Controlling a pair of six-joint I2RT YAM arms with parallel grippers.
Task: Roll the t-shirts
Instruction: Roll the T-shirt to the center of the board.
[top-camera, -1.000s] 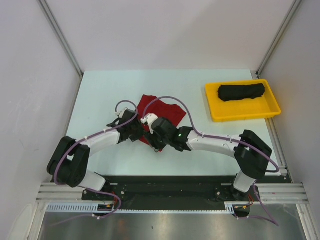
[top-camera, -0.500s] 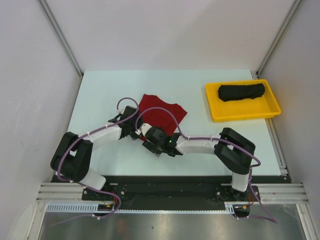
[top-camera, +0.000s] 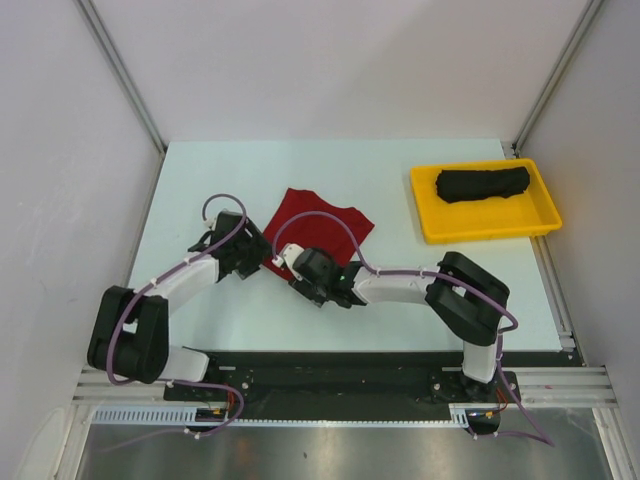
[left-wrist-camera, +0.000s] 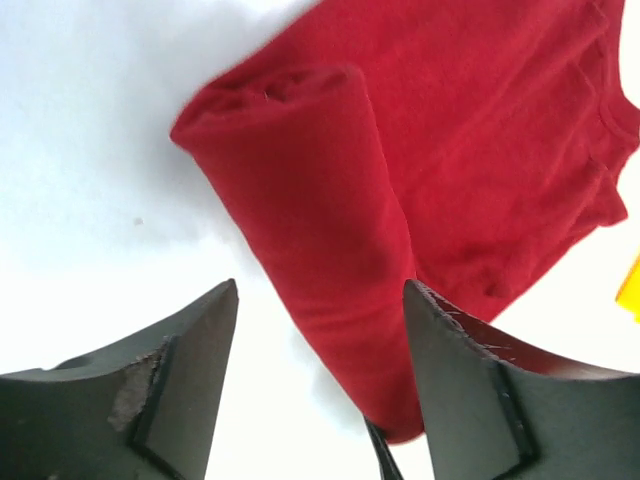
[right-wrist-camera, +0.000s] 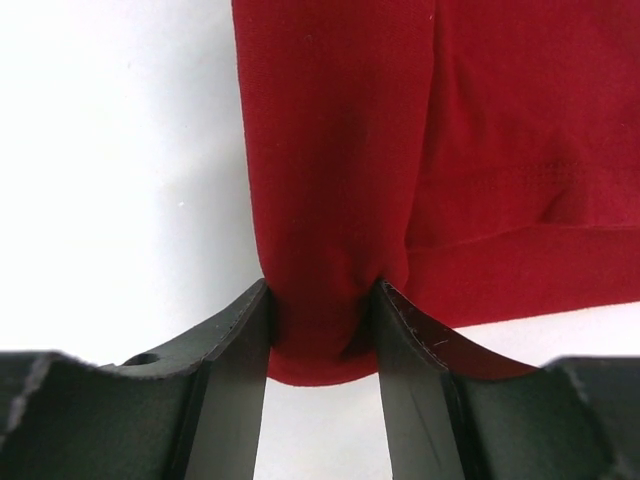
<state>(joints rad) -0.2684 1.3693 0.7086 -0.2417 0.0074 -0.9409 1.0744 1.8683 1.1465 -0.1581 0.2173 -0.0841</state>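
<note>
Spreading the left gripper (left-wrist-camera: 320, 295) wide, both dark fingers (left-wrist-camera: 180, 380) standing apart and holding nothing, one on either side of the cloth roll without touching it. Counting two arms, two grippers, two t-shirts and one tray.

Reaching with the left arm (top-camera: 175, 285) from its base at the near left, bowing outward at the elbow, then slanting forward and right to the near left corner of the red t-shirt (top-camera: 322, 222). Showing that shirt near the middle of the white table (top-camera: 200, 180), partly rolled: a thick tube of cloth along its near edge, the far part lying flat with a sleeve and hem spread out beyond the roll.

Pinching one end of that roll with the right gripper (right-wrist-camera: 322, 290), fingers pressing into the red cloth from both sides and bunching it between them. Stretching the right arm (top-camera: 400, 288) low and leftward across the near part of the table, folding sharply at the elbow above its base at the near right.

Resting the black t-shirt (top-camera: 482, 184) as a rolled bundle inside the yellow tray (top-camera: 490, 228) at the far right of the table, well apart from both grippers.
</note>
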